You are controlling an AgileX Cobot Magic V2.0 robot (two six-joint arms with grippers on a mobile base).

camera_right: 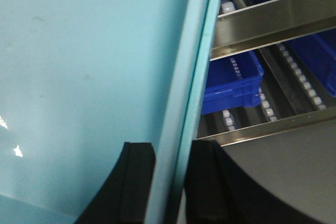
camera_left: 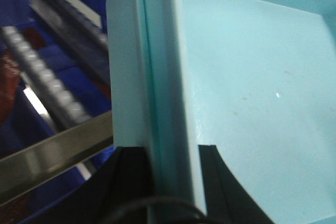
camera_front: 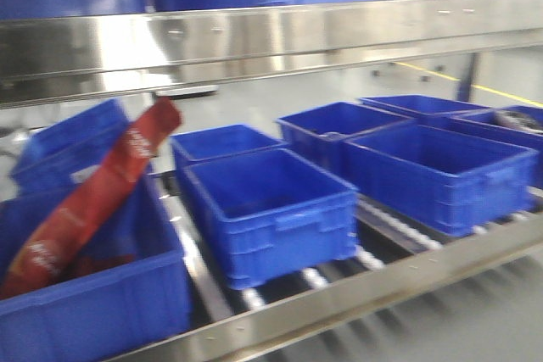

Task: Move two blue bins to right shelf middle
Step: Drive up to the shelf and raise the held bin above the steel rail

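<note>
Gripping a pale blue bin [camera_left: 252,93] by opposite walls, the left gripper [camera_left: 173,171] and the right gripper [camera_right: 168,177] each have their black jaws closed tight on a thin wall edge. Beyond that bin lies the steel shelf [camera_front: 280,36] with its front rail and roller tracks, where several dark blue bins [camera_front: 271,209] sit side by side. The one farthest left of them holds a red packet [camera_front: 93,197].

Right gripper [camera_right: 169,182] clamped on pale bin wall [camera_right: 184,103], steel shelf rails [camera_right: 273,22] beyond
</note>
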